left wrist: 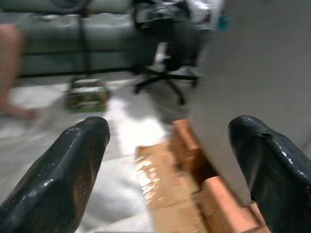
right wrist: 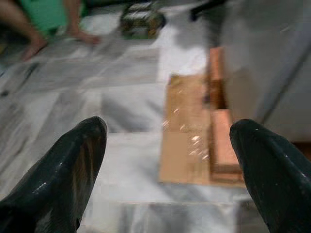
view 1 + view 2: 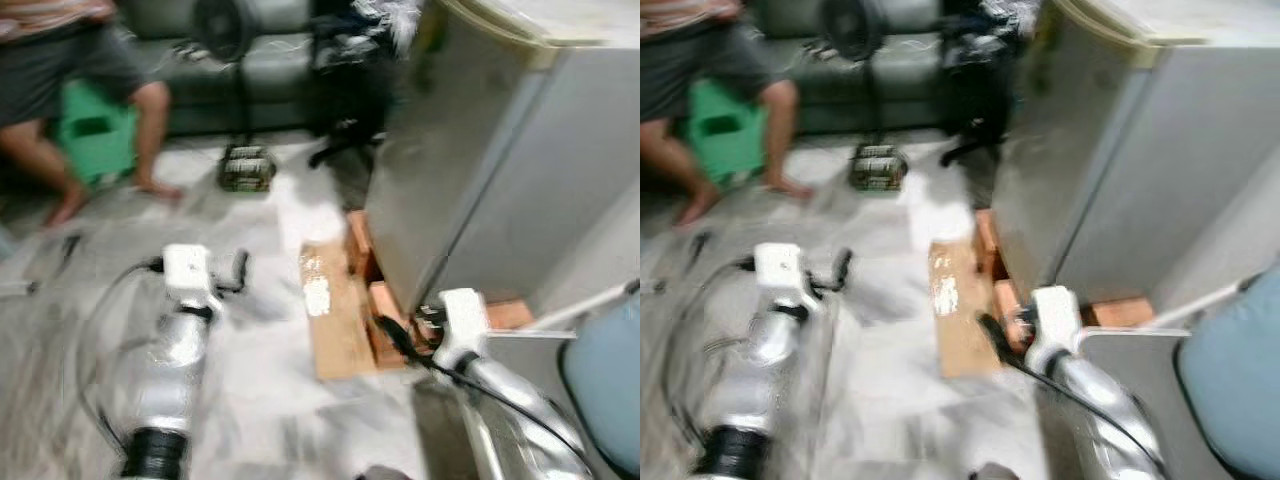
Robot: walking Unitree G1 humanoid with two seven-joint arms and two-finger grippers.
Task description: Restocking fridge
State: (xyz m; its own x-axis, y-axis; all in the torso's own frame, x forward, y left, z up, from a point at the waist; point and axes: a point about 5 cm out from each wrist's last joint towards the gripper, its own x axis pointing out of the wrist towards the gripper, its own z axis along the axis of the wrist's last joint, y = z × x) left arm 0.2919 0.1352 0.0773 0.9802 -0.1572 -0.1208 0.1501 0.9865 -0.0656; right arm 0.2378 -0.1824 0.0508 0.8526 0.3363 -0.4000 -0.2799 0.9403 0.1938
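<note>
A grey fridge (image 3: 480, 150) stands at the right with its door shut, raised on orange bricks (image 3: 390, 310). My left gripper (image 1: 170, 160) is held out over the marble floor to the fridge's left, open and empty. My right gripper (image 2: 167, 165) hangs low by the fridge's near corner, also open with nothing between its fingers. Both eye views are blurred.
A flat cardboard sheet (image 3: 335, 310) lies on the floor beside the bricks. A standing fan (image 3: 240, 90) and a small pack (image 3: 246, 168) sit ahead before a dark sofa. A person (image 3: 70, 90) sits at far left by a green stool (image 3: 92, 128). A blue-cushioned chair (image 3: 605, 370) is at near right.
</note>
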